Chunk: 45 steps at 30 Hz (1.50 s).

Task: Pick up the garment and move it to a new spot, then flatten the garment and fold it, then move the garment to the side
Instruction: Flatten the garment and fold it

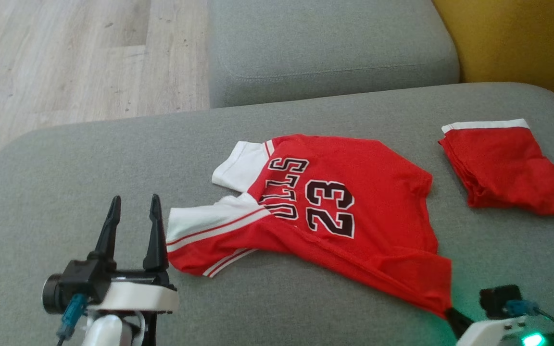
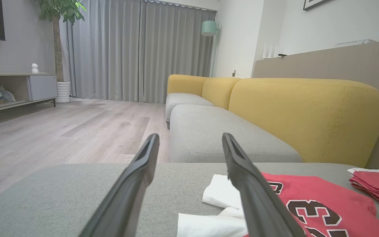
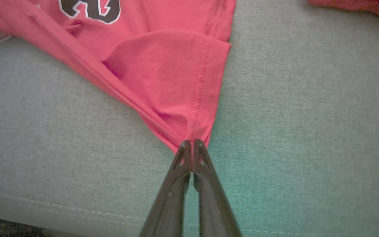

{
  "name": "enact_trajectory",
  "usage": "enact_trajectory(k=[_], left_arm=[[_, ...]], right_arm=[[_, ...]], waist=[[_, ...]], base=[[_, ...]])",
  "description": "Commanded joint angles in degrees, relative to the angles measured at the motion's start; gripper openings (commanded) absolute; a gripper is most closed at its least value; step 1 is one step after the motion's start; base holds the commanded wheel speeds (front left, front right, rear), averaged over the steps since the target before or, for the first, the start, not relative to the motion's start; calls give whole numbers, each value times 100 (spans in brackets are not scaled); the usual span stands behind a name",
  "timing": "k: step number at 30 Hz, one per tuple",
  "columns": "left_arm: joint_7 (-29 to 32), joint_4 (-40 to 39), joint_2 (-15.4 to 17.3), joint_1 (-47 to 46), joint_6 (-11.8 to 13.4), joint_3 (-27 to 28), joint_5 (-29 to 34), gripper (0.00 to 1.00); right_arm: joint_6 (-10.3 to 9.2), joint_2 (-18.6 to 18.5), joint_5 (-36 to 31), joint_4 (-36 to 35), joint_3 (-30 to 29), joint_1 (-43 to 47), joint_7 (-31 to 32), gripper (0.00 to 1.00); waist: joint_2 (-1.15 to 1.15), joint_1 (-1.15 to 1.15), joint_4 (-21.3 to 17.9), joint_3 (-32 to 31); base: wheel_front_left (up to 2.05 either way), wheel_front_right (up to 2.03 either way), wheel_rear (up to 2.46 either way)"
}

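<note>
Pinching garment [image 1: 378, 192] corner, right pincer [image 3: 192, 142].

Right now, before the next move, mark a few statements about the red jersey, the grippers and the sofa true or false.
1. The right gripper is shut on a corner of the red jersey printed with 23. True.
2. The left gripper is clamped on the jersey's white sleeve. False: its jaws stand open beside the sleeve, gripping nothing.
3. A folded red cloth with a white band lies to the jersey's right, apart from it. True.
4. The jersey is folded into a neat square. False: it lies spread out and rumpled on the grey sofa cushion.
</note>
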Motion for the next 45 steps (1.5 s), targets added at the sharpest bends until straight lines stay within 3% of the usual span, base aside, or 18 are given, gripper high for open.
enact_trajectory(k=[1, 3, 4, 7, 14, 16, 20, 28, 36, 45], left_arm=[[-55, -198, 30, -239, 8, 185, 15, 100], [-55, -199, 14, -251, 5, 164, 25, 100], [-55, -203, 7, -257, 0, 153, 29, 100], [-55, -216, -4, -263, -11, 139, 43, 100], [-55, -179, 5, -325, -44, 107, 74, 100], [-55, -148, 14, -361, -47, 111, 65, 100], [-54, -112, 12, -418, -35, 87, 61, 100], [119, -4, 180, -820, -83, 23, 108, 100], [1614, 626, 467, -1386, -270, -212, 37, 100], [2366, 795, 494, -1468, -270, -195, -217, 100]], right_arm=[[-4, -216, -142, -170, 47, -185, 27, 0], [-4, -228, -225, -131, -96, -173, 25, 0], [-4, -173, -234, -150, -199, -205, -46, 100], [-4, 102, -125, -345, -418, -448, -462, 100], [-4, 506, 173, -762, -512, -1178, -2080, 100], [-4, 613, 348, -668, -524, -1371, -2713, 100], [-4, 665, 232, -299, -436, -1528, -3214, 100], [-4, 682, 414, -28, -424, -1792, -3606, 100], [-4, 683, 435, 69, -385, -1985, -3705, 100], [-4, 683, 463, 262, -364, -1999, -3777, 100]], waist=[[0, 1, 15, 1], [0, 1, 43, 9], [0, 1, 61, 17], [0, 1, 111, 53], [0, 1, 220, 197], [0, 1, 215, 285], [0, 1, 194, 486], [0, 1, 132, 965], [0, 1, 50, 1303], [0, 1, 10, 1370]], base=[[0, 0, 0], [0, 0, 0], [0, 0, 0], [0, 0, 0], [0, 0, 0], [0, 0, 0], [0, 0, 0], [0, 0, 0], [0, 0, 0], [0, 0, 0]])
